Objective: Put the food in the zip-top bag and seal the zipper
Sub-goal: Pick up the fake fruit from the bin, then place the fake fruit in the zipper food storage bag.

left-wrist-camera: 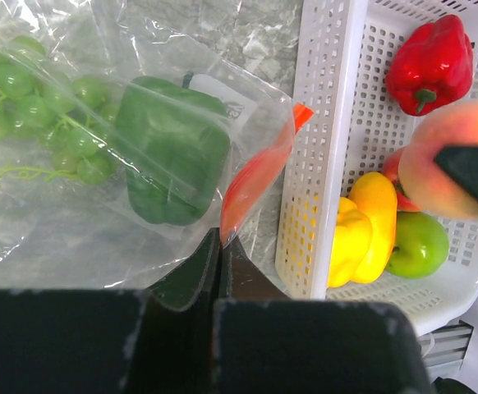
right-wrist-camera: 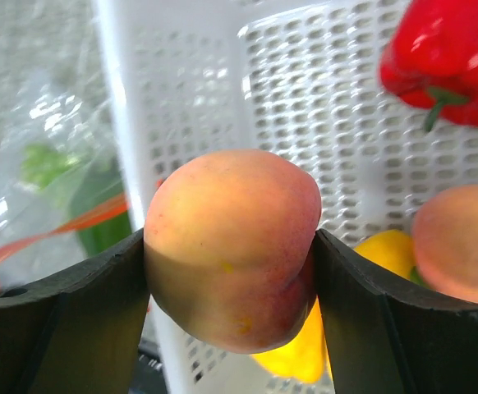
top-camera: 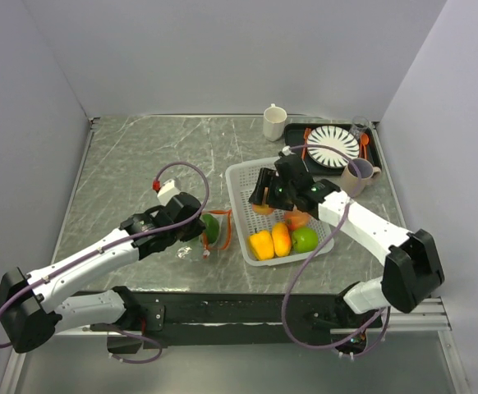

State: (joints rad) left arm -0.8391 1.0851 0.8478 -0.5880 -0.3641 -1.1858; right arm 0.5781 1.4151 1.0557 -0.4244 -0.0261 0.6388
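The clear zip-top bag (left-wrist-camera: 75, 230) lies left of the white mesh basket (left-wrist-camera: 321, 123) and holds a green pepper (left-wrist-camera: 169, 156) and green grapes (left-wrist-camera: 34, 107). My left gripper (left-wrist-camera: 221, 238) is shut on the bag's orange-red zipper (left-wrist-camera: 255, 176), holding the mouth toward the basket; it also shows in the top view (top-camera: 199, 238). My right gripper (right-wrist-camera: 231, 254) is shut on a peach (right-wrist-camera: 231, 213) above the basket's left part (top-camera: 264, 201). In the basket lie a yellow pepper (top-camera: 262, 244), a yellow mango (top-camera: 281, 238), a green apple (top-camera: 305, 239), a red pepper (right-wrist-camera: 444, 57) and a second peach (right-wrist-camera: 461, 242).
A white mug (top-camera: 273, 121) stands at the back. A black tray (top-camera: 373, 154) with a striped plate (top-camera: 333, 144) sits at the back right, a purple cup (top-camera: 356, 175) just in front of it. Grey walls enclose the table on three sides.
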